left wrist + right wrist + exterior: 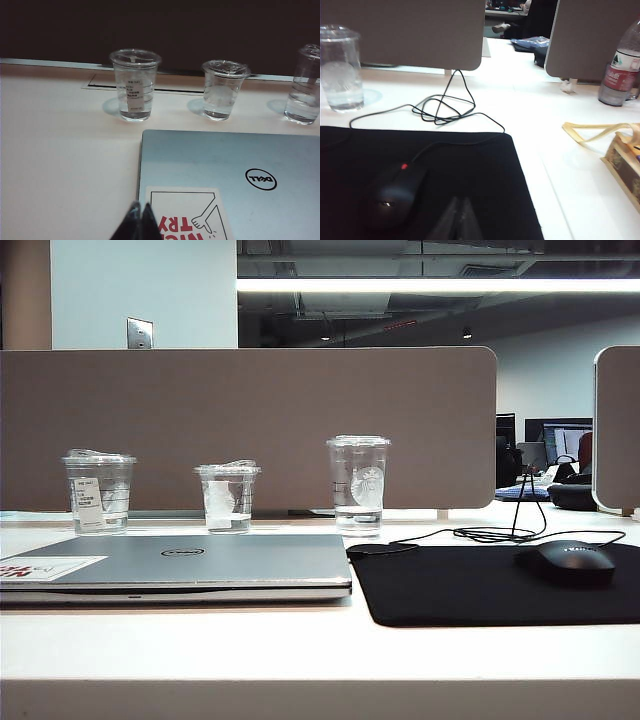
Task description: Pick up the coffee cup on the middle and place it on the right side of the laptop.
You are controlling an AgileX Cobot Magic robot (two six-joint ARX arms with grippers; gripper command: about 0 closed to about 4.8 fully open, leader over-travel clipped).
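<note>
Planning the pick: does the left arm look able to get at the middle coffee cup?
Probably yes: the coffee cup stands clear of its neighbours beyond the closed laptop, over which the shut left end effector must pass.

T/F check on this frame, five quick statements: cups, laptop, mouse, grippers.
1. Three clear lidded cups stand in a row behind the laptop. True.
2. The coffee cup in the middle of that row is the tallest. False: it is the shortest; the cup with the round logo is tallest.
3. The laptop lid is open. False: it lies closed and flat.
4. The mouse sits on the black mouse pad. True.
5. The left gripper holds the cup with the barcode label. False: it is shut on nothing, near the laptop's sticker corner; the right gripper, also shut, hovers over the mouse pad.
</note>
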